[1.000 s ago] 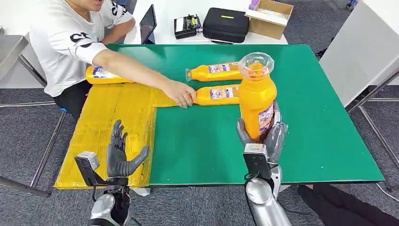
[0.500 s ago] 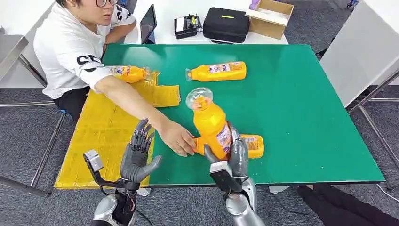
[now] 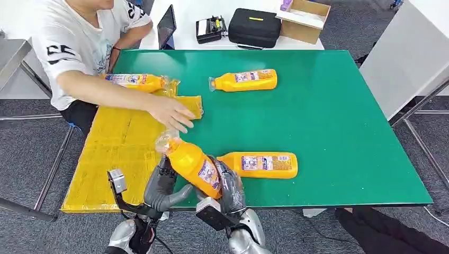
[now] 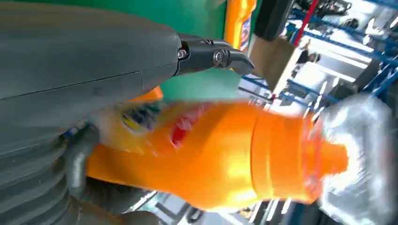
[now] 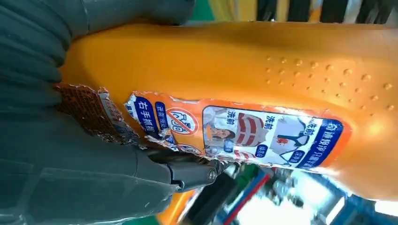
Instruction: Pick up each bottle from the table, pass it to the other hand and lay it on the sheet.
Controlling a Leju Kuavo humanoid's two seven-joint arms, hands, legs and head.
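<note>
So your right robot hand (image 3: pixel 229 186) has swung the bottle (image 3: pixel 191 163) down and across from over the green bench (image 3: pixel 339 106), and now it's tilted at the near edge right by the yellow sheet (image 3: pixel 114 153). The right one's wrapped around the bottle's lower body, and the left robot hand (image 3: pixel 163 188) has come up against it, fingers open at the side. Can't tell if the left actually has a grip yet, though, so the handoff looks mid-way to me. The person's hand (image 3: pixel 170 112) has pulled back onto the sheet, leaving another bottle (image 3: pixel 260 164) lying beside yours.
</note>
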